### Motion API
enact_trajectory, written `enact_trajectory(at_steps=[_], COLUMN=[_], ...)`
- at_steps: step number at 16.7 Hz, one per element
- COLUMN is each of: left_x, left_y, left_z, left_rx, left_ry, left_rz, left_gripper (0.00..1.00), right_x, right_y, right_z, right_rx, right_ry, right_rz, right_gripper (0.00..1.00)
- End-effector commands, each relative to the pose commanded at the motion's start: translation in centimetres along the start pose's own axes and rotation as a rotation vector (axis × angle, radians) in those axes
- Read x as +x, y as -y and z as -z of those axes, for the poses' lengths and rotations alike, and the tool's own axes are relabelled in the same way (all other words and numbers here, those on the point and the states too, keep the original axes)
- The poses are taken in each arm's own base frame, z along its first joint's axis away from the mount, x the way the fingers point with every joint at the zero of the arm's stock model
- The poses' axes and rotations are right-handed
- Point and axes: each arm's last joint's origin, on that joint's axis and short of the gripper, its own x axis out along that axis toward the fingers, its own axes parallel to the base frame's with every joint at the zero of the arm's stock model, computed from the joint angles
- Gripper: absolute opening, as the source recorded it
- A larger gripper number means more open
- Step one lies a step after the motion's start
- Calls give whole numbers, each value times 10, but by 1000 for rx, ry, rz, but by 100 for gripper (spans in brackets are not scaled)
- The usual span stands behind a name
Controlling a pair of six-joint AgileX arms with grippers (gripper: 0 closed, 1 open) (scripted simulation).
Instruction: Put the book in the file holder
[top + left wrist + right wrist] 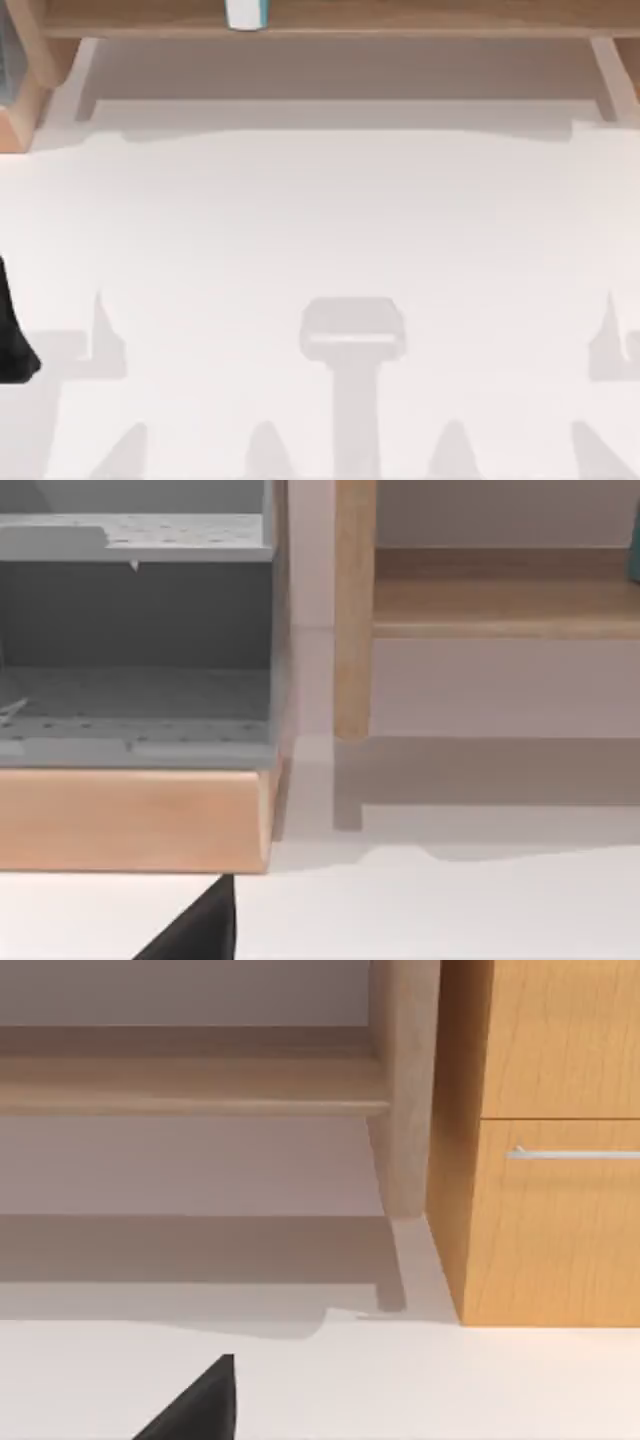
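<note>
Two claws: left claw (195, 925) and right claw (195, 1405), each a dark tip low over the white table (330, 230); I cannot tell their finger state.
Book: small thin teal-covered book (246, 13), upright on the long wooden shelf board (400, 15).
Holder: light-brown wooden file holder (130, 815), grey-blue inside, far left.
Handling: probably light, stiff, smooth-covered; pinch across both covers.
</note>
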Motion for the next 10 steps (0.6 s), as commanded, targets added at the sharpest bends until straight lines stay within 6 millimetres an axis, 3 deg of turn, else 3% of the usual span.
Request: enact_trajectory(at_steps=[4,7,10], left_x=[0,5,22], left_y=[1,4,11], left_z=[-8,-39,-82], left_rx=[-1,-5,-15], left_ry=[11,53,86], left_rz=[0,4,7], left_gripper=[100,100,100], right_x=[0,0,0], right_y=[0,0,0], right_z=[0,0,0], right_rx=[0,0,0], right_ry=[0,0,0], right_rz=[0,0,0], right_gripper=[100,100,100])
